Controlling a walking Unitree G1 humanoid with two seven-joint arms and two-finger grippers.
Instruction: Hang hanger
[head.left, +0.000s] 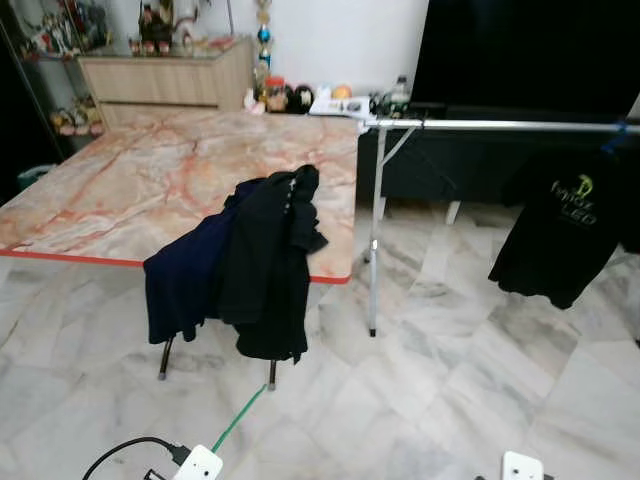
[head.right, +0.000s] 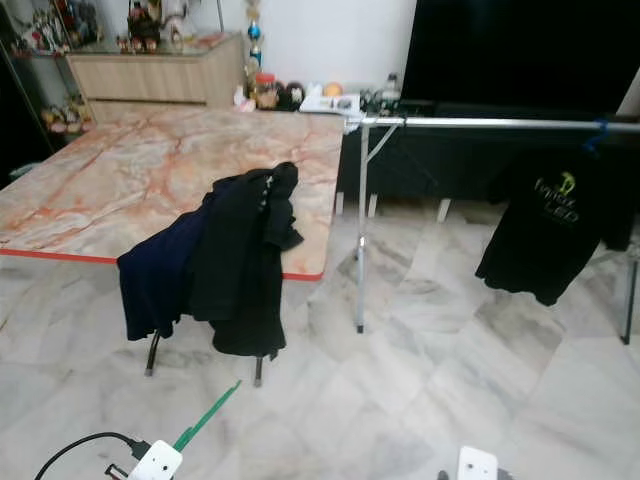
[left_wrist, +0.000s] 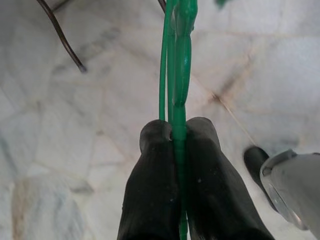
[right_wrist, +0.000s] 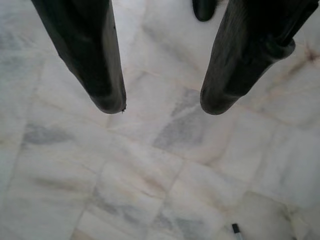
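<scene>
A thin green hanger is pinched between the two black fingers of my left gripper, which is shut on it low over the marble floor. The hanger's green tip pokes forward above the floor toward a chair. A silver clothes rail runs across the right side on a metal leg, with a black printed t-shirt hanging from it. My right gripper points down at the bare floor, open with nothing between its fingers.
A chair draped with dark clothes stands at the near edge of a marble-topped table. A dark TV unit and a wooden sideboard line the back wall. A black cable is plugged into the white device on my left gripper at lower left.
</scene>
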